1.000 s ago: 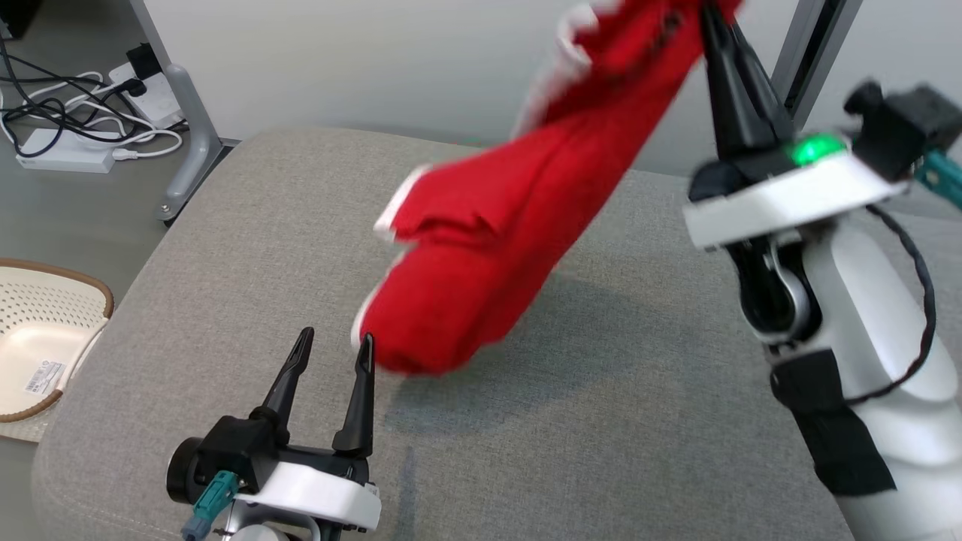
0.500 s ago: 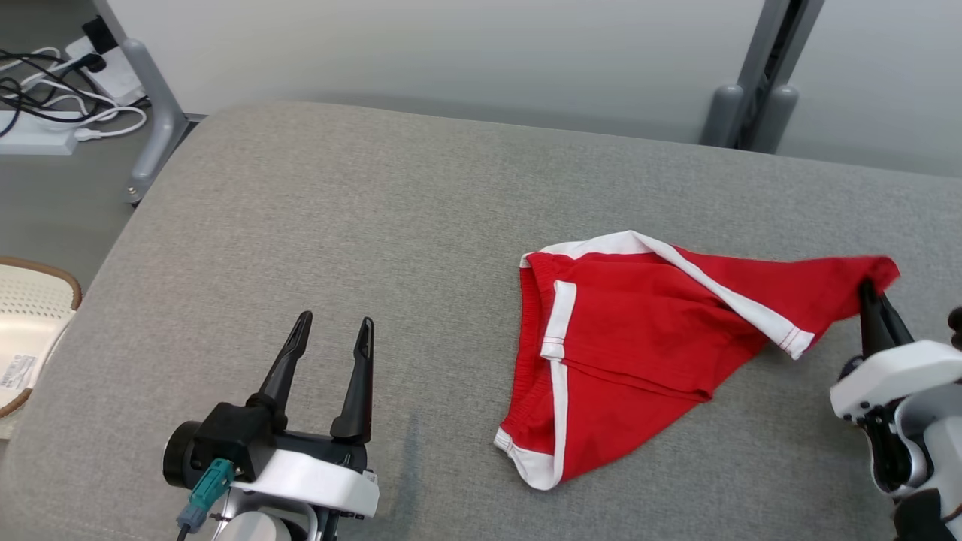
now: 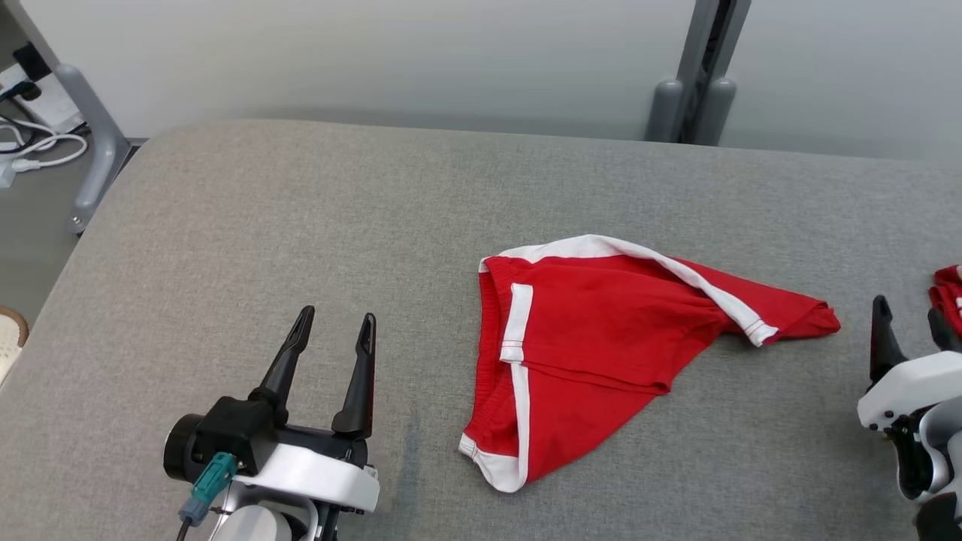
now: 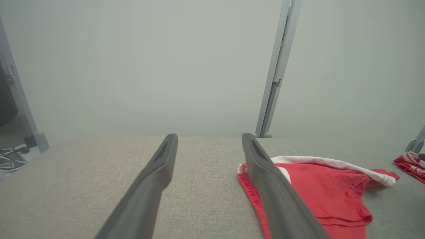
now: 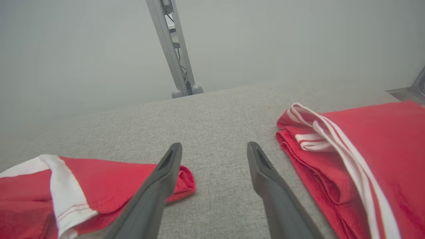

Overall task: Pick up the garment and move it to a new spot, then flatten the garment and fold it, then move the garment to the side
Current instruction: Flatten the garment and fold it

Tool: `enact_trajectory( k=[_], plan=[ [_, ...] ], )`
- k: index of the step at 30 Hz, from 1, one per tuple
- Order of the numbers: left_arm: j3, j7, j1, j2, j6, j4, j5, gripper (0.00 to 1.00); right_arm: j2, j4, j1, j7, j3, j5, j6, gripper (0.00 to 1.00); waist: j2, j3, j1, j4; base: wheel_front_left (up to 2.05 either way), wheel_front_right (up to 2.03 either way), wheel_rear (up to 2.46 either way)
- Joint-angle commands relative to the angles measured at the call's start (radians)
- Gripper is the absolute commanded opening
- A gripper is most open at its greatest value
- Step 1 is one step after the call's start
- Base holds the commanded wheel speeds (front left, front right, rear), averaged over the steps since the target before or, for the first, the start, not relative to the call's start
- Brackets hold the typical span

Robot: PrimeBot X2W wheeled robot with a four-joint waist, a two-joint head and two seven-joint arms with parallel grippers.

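Released the garment [image 3: 601, 338] within the last second: carried aloft in a shut right end effector [image 3: 907, 312] a second back, laid down still pinched by its right corner half a second back, then let go. Found that end effector with fingers spread wide and empty, drawn back just off the garment's pointed right tip, near the worktop's [image 3: 301, 225] right edge. Found the left end effector [image 3: 337, 315] likewise spread wide and empty, low over the front left of the worktop, well apart from the cloth and only slightly shifted.

Judged the first step, the move to a new spot, as done. Left the garment lying right of the worktop's centre, toward the front edge, but far from flat, with the waistband bunched along its left side, a white-trimmed edge folded over across the top, and the right end drawn out to a point. Judged flattening as next, probably with an end effector at each end.

Noted a second red garment with white stripes [image 5: 348, 156], folded, by the right edge and just beside the right end effector. Reckoned it the one thing in the way, apt to be snagged when spreading cloth rightward. Noted a grey frame post [image 3: 695, 75] behind the far edge and cables [image 3: 45, 150] on the floor past the far left corner, both clear of the work.
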Motion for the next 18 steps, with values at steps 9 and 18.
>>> enact_trajectory(
  k=[9, 18],
  plan=[
    [0.016, -0.001, 0.023, 0.003, 0.008, -0.013, 0.003, 1.0, 0.006, -0.319, 0.064, -0.057, 0.098, -0.104, 0.0, 1.0, -0.0001, -0.053, 0.0, -0.036, 0.0, 0.0, 0.0],
    [0.03, -0.001, 0.062, 0.003, 0.022, -0.04, -0.001, 1.0, 0.026, -0.668, 0.273, -0.058, 0.184, -0.207, 0.0, 1.0, -0.0001, -0.1, 0.0, -0.038, 0.0, 0.0, 0.0]
  ],
)
